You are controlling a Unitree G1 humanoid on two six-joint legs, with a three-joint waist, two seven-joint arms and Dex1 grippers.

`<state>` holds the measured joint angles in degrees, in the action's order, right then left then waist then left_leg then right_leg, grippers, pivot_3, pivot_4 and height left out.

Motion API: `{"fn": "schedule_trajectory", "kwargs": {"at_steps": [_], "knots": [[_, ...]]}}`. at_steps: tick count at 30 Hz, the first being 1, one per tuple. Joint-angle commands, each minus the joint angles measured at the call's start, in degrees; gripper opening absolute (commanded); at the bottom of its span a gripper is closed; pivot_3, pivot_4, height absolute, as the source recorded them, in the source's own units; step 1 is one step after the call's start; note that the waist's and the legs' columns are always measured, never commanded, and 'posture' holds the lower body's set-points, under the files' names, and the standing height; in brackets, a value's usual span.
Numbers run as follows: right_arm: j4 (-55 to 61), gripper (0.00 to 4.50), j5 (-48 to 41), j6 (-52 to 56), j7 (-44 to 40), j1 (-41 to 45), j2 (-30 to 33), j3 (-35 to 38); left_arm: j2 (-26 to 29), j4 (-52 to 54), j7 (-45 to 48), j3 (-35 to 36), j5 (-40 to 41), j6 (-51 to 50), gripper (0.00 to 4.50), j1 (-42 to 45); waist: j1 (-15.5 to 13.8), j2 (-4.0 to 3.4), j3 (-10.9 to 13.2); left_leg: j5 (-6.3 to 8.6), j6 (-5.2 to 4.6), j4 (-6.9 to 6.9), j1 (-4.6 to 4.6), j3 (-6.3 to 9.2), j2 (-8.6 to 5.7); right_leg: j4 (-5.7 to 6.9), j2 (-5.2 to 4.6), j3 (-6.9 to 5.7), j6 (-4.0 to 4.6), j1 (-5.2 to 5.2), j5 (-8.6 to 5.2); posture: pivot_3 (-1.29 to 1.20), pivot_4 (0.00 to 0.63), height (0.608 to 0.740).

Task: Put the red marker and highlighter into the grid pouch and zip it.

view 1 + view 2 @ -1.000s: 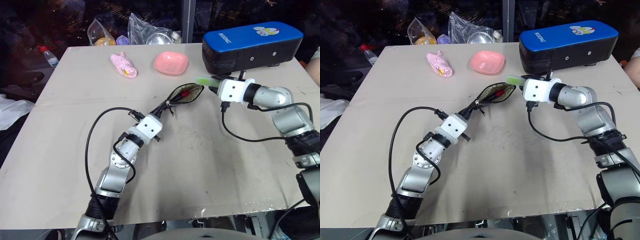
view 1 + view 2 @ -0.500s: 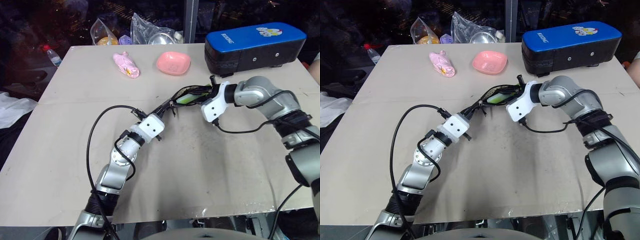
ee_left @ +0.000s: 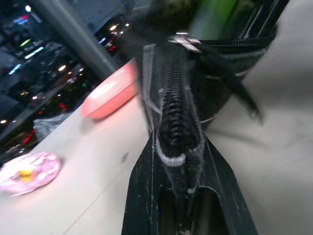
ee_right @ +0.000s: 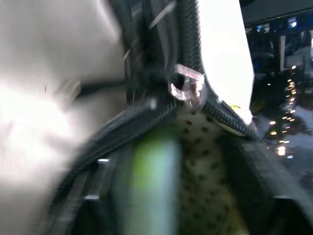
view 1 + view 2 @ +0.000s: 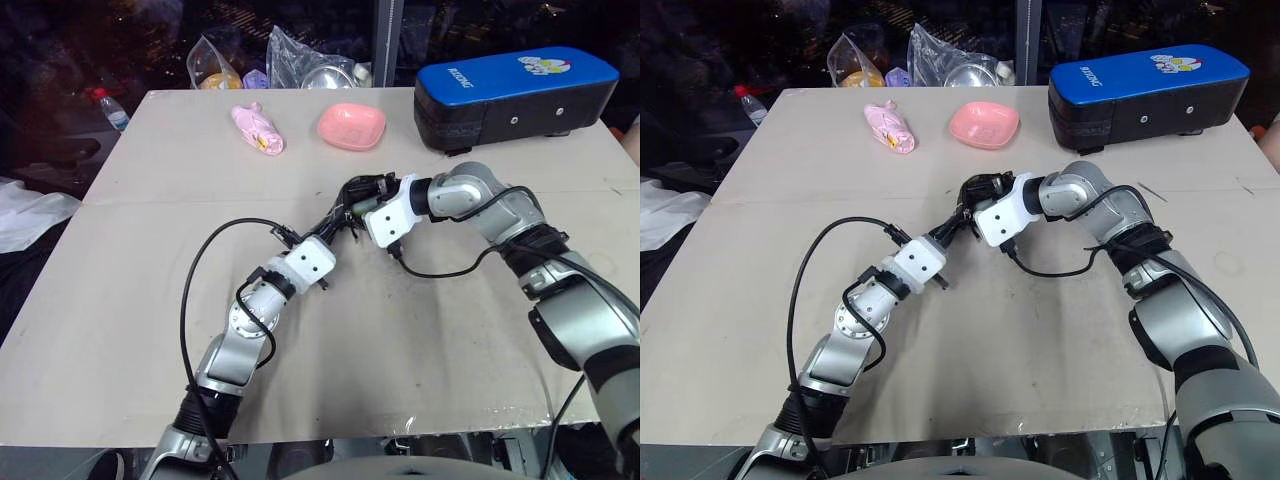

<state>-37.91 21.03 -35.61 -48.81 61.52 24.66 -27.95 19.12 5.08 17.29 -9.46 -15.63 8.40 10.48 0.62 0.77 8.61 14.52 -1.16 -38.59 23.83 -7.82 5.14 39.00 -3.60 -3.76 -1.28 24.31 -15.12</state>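
Note:
The grid pouch [image 5: 342, 208] lies mid-table with its mouth gaping. My left gripper [image 5: 334, 227] is shut on its near zipper end; the left wrist view shows the black fingers [image 3: 146, 191] clamped on the zipper band [image 3: 177, 132]. My right gripper [image 5: 362, 190] reaches down into the pouch mouth from the right. The light green highlighter [image 4: 149, 186] lies inside the opening against the spotted lining, below the zipper pull [image 4: 186, 85]. The red marker is hidden.
A large blue-topped black case [image 5: 515, 85] stands at the back right. A pink bowl [image 5: 351, 125] and a pink wrapped item [image 5: 258, 128] sit behind the pouch. Plastic bags [image 5: 310, 65] and a bottle [image 5: 113, 110] are past the table's far edge.
My right gripper has swung left and down from beside the blue case to the pouch mouth, bringing the highlighter inside it. The left gripper has kept its hold in place.

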Motion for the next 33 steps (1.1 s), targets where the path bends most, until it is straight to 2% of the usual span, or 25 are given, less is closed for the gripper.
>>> {"fn": "schedule_trajectory", "kwargs": {"at_steps": [1, 6, 11, 14, 16, 22, 29, 33], "knots": [[4.4, 4.45, -9.0, 6.2, -3.9, 0.9, 3.3, 7.8, 0.0, 1.9, -0.3, 0.3, 0.4, 0.9, 0.0, 0.4, -0.1, 0.0, 0.0, 0.0, 0.0, -0.01, 0.01, 0.01, -0.01, 0.0, -0.01, -0.01, 0.0, 0.0, 0.0, 0.0, 0.15, 0.717], [15.8, 4.45, -22.2, 22.7, -12.6, -3.6, 9.2, 15.8, 0.1, 1.5, 0.2, 0.4, 1.1, 1.0, 0.0, 0.4, -0.2, 0.01, 0.0, 0.01, -0.02, -0.02, 0.02, 0.05, -0.03, -0.05, -0.04, -0.03, 0.0, -0.04, 0.0, 0.0, 0.15, 0.717], [35.8, 4.45, -36.0, 53.0, -15.1, -15.3, 14.4, 22.4, 0.3, 0.5, 1.8, -0.1, 2.1, 1.1, 0.0, 1.2, -0.2, 0.0, 0.0, 0.01, -0.01, 0.0, 0.0, 0.18, 0.0, -0.02, -0.02, -0.11, 0.01, -0.08, 0.0, 0.0, 0.15, 0.717], [46.1, 4.45, -42.2, 66.1, -16.2, -22.6, 17.8, 23.0, 0.2, 0.0, 3.7, -0.8, 3.4, 0.9, 0.0, 1.5, -0.2, -0.01, 0.0, 0.01, -0.02, -0.01, 0.0, 0.29, -0.01, -0.02, -0.04, -0.09, 0.01, -0.08, 0.01, 0.0, 0.15, 0.717], [51.2, 4.45, -45.4, 74.0, -13.3, -26.7, 17.6, 23.5, 0.3, -0.2, 5.3, -1.4, 4.1, 0.7, 0.0, 1.7, -0.2, 0.0, 0.0, 0.03, -0.04, -0.01, -0.01, 0.43, -0.04, -0.02, -0.03, -0.1, 0.01, -0.09, 0.01, 0.0, 0.15, 0.717], [57.7, 4.45, -50.4, 91.8, -1.7, -30.6, 11.0, 22.9, 0.5, -1.0, 9.2, -3.1, 5.2, -0.2, 0.0, 2.4, -0.1, 0.0, 0.0, 0.02, -0.04, -0.02, -0.03, 0.57, -0.05, 0.01, 0.0, -0.11, 0.01, -0.13, 0.01, 0.0, 0.15, 0.717], [58.0, 4.45, -50.4, 97.0, 7.7, -31.3, 2.2, 20.7, 0.1, -1.2, 10.7, -3.2, 5.6, -1.0, 0.0, 2.7, -0.1, 0.0, 0.0, 0.02, -0.04, -0.02, 0.0, 0.59, -0.07, -0.02, 0.03, -0.12, 0.01, -0.13, 0.01, 0.0, 0.15, 0.717], [56.9, 4.45, -52.8, 101.8, 12.3, -30.7, -3.7, 22.8, 0.2, -0.7, 11.0, -3.0, 5.7, -1.3, 0.0, 2.1, -0.1, 0.01, 0.0, 0.02, -0.04, -0.02, 0.01, 0.58, -0.07, -0.03, 0.04, -0.12, 0.01, -0.14, 0.01, 0.0, 0.15, 0.717]]}}
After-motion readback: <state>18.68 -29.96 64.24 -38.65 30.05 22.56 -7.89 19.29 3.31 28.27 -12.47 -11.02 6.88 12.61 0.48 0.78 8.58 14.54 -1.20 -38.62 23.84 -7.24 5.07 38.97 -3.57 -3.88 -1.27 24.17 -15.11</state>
